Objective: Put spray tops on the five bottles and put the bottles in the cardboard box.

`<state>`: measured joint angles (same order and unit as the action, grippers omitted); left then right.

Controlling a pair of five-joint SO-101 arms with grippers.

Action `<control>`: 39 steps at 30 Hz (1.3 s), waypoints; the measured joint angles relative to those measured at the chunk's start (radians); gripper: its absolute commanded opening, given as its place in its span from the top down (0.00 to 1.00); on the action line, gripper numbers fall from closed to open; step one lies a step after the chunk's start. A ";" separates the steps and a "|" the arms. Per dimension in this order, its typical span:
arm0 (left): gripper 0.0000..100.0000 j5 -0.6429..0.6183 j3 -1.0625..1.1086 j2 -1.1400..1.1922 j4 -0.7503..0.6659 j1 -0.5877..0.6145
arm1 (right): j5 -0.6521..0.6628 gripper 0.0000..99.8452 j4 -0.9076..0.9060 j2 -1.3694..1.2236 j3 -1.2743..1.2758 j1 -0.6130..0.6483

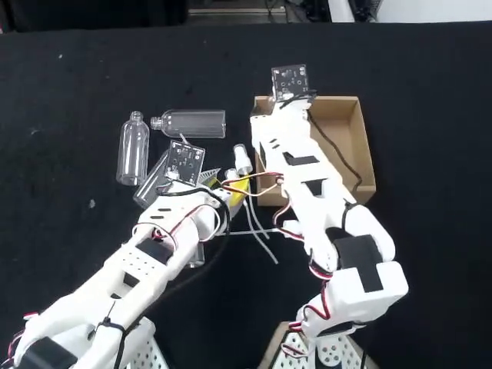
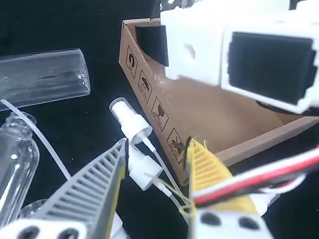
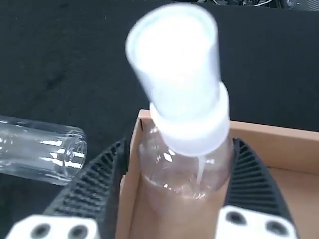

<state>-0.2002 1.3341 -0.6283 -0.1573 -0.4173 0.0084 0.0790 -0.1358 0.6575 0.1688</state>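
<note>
Bottle [image 3: 185, 167] sits gripped in right tool [image 3: 179, 149] at cardboard box [image 3: 291, 145] rim.

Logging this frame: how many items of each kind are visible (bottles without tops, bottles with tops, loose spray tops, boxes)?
Bottles without tops: 4
Bottle with a spray top, held in the right gripper: 1
Loose spray tops: 4
Cardboard box: 1
Total: 10 (more may be hidden)

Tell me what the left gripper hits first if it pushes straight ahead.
Most likely the loose spray top between the open fingers of the left gripper; a second spray top and the cardboard box sit beyond, depth uncertain.
</note>
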 measured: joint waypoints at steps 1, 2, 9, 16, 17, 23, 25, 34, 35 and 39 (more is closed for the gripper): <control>0.81 0.000 0.000 0.000 0.000 0.000 | 0.000 0.72 0.000 0.000 0.000 0.000; 0.81 0.000 0.000 0.000 0.000 0.000 | 0.000 0.70 0.000 0.000 0.000 0.000; 0.81 0.000 0.000 0.000 0.000 0.000 | -0.077 0.65 -0.002 0.000 0.000 0.000; 0.81 0.000 0.000 0.000 0.000 0.000 | -0.081 0.65 -0.081 0.054 0.018 0.000; 0.81 0.000 0.000 0.000 0.000 0.000 | -0.081 0.65 -0.094 0.075 0.029 0.000; 0.81 0.000 0.000 0.000 0.000 0.000 | -0.081 0.76 -0.218 0.195 0.078 -0.005; 0.81 0.000 0.000 0.000 0.000 0.000 | -0.081 0.88 -0.281 0.233 0.078 -0.028; 0.81 0.000 0.000 0.000 0.000 0.000 | -0.081 0.99 -0.410 0.226 0.044 -0.104; 0.81 0.000 0.000 0.000 0.000 0.000 | -0.081 0.99 -0.410 0.198 0.028 -0.110; 0.81 0.000 0.000 0.000 0.000 0.000 | -0.081 0.99 -0.410 0.101 -0.038 -0.120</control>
<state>-0.2002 1.3341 -0.6283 -0.1573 -0.4173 -0.0729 -0.3307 -0.0345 0.6191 0.0491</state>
